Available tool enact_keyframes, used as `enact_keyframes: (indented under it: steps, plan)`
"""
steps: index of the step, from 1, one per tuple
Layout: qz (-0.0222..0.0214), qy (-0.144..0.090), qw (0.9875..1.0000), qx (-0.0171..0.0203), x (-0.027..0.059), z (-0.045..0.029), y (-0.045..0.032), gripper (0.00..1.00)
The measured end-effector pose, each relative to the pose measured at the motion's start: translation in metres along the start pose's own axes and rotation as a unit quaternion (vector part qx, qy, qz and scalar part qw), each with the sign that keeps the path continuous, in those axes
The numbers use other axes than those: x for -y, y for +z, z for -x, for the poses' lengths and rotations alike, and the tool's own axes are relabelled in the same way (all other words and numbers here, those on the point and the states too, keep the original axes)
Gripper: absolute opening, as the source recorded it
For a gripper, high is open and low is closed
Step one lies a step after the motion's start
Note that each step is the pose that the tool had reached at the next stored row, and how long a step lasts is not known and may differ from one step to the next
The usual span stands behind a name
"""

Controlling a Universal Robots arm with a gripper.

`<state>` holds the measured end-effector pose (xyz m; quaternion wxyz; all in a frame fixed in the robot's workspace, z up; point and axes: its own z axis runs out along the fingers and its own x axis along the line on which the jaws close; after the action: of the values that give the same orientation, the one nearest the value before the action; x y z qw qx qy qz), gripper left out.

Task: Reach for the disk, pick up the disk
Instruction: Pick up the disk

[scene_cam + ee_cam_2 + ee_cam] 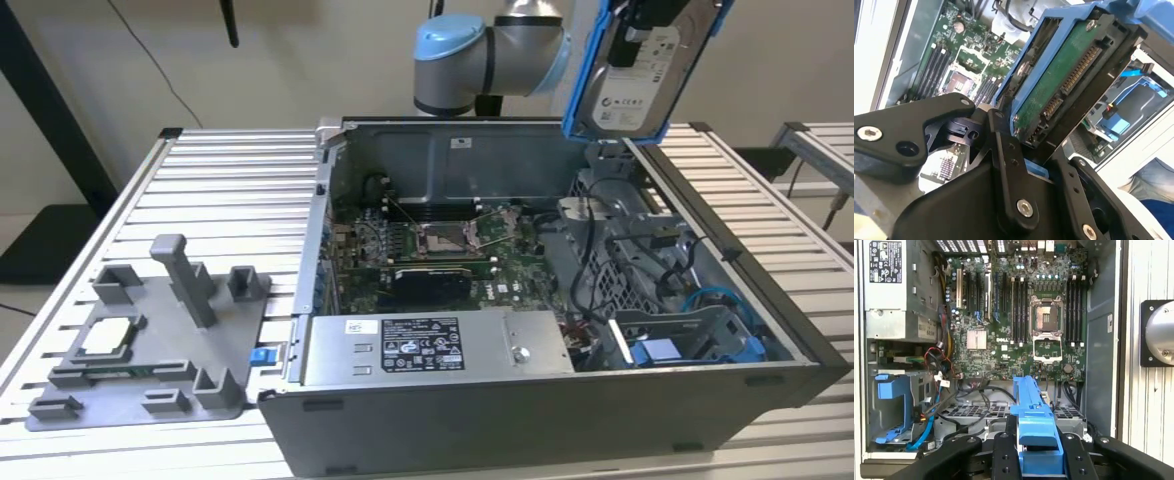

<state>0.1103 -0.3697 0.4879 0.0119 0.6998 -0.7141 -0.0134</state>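
The disk (638, 75) is seen lifted well above the open computer case (747, 400) in the exterior view, held near upright at the top of the picture, toward the exterior view's right, with its white label facing the camera and the blue bracket (582, 80) running down its edge. No part of it touches the case. The pick-up step is therefore judged to be done or all but done; the reach is behind.

In the second wrist view the disk (1064, 85) is shown from its underside: green circuit board, connector pins, blue bracket around it. The gripper (1036, 165) is clamped on the disk's upper end, with black fingers (1004, 165) pressed against the bracket on each side. In the first wrist view the bracket (1034, 425) is seen edge-on betw. the two fingers (1003, 455), which are closed onto it, w/ no gap visible.

Below, the motherboard (1019, 315) and the empty drive bay (694, 345) w/ loose cables are exposed. The power supply (420, 345) sits at the case's front edge. On the counter (227, 180), a grey fixture (147, 340) is set at the exterior view's left, w/ a small chip on it.

Judgement: the grip is on one end only, so the disk's free end acts as a lever. Any further move calls for a steady hold and slow travel, and clearance is to be kept from the case's rim and cables.
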Motion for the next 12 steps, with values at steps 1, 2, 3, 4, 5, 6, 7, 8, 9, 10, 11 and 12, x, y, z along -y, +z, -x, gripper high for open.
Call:
enact_keyframes:
  steps: [1,2,3,4,5,6,7,8,9,10,11,12]
  plan:
    - [0.0,0.0,1.0,0.0,0.0,0.0,-0.0001,0.0]
    - [0.0,0.0,1.0,0.0,0.0,-0.0001,0.0,0.0]
    - [0.0,0.0,1.0,0.0,0.0001,-0.0001,0.0,0.0]
    - [0.0,0.0,1.0,0.0,0.0001,-0.0001,0.0,0.0]
    - [0.0,0.0,1.0,0.0,0.0001,-0.0001,0.0,0.0]
    - [0.0,0.0,1.0,0.0,0.0001,0.0,0.0,0.0]
    - [0.0,0.0,1.0,0.0,0.0001,0.0,0.0,0.0]
    - [0.0,0.0,1.0,0.0,0.0001,0.0,0.0,0.0]
    - [0.0,0.0,1.0,-0.0001,0.0001,-0.0001,-0.0003,0.0]
    - [0.0,0.0,1.0,-0.0002,0.0001,-0.0001,-0.0011,0.0]
    - [0.0,0.0,1.0,0.0,0.0,-0.0001,-0.0026,0.0]
    - [0.0,0.0,1.0,0.0001,-0.0001,-0.0001,-0.0049,0.0]
